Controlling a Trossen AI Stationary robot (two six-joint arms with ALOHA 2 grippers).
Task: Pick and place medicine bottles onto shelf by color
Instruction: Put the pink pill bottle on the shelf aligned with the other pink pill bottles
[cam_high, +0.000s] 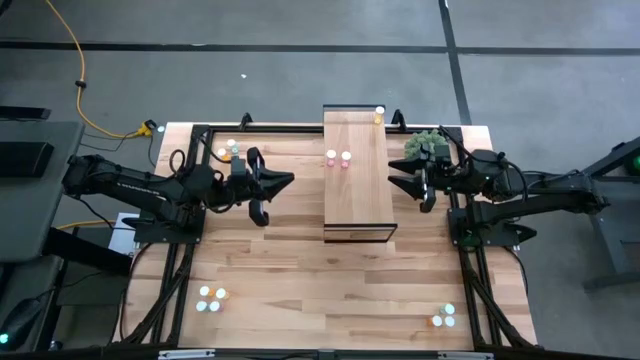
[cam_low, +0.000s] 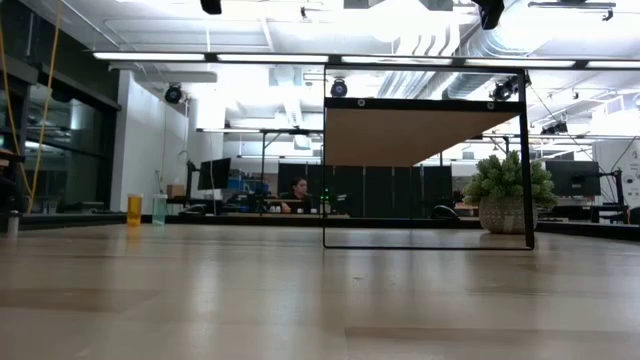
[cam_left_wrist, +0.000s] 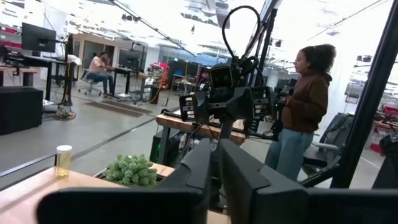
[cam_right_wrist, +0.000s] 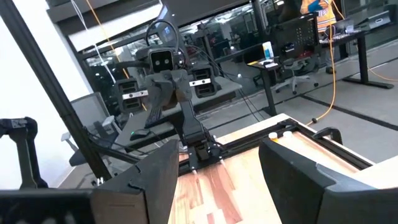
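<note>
The shelf (cam_high: 357, 200), a long pale board, stands in the middle of the table. On it stand two pink medicine bottles (cam_high: 338, 157) and, at its far end, a yellow one (cam_high: 379, 114). More bottles stand in groups at the far left (cam_high: 228, 150), near left (cam_high: 211, 298) and near right (cam_high: 443, 318). My left gripper (cam_high: 288, 181) hovers left of the shelf, pointing at it, fingers shut (cam_left_wrist: 217, 177) and empty. My right gripper (cam_high: 393, 174) hovers right of the shelf, open (cam_right_wrist: 217, 180), with nothing between its fingers.
A potted green plant (cam_high: 428, 146) stands at the far right, close to my right arm. Black frame rails (cam_high: 190, 180) run along the table's left and right sides. A person (cam_left_wrist: 305, 106) stands beyond the table's right side. Bare tabletop (cam_high: 330, 290) lies in front of the shelf.
</note>
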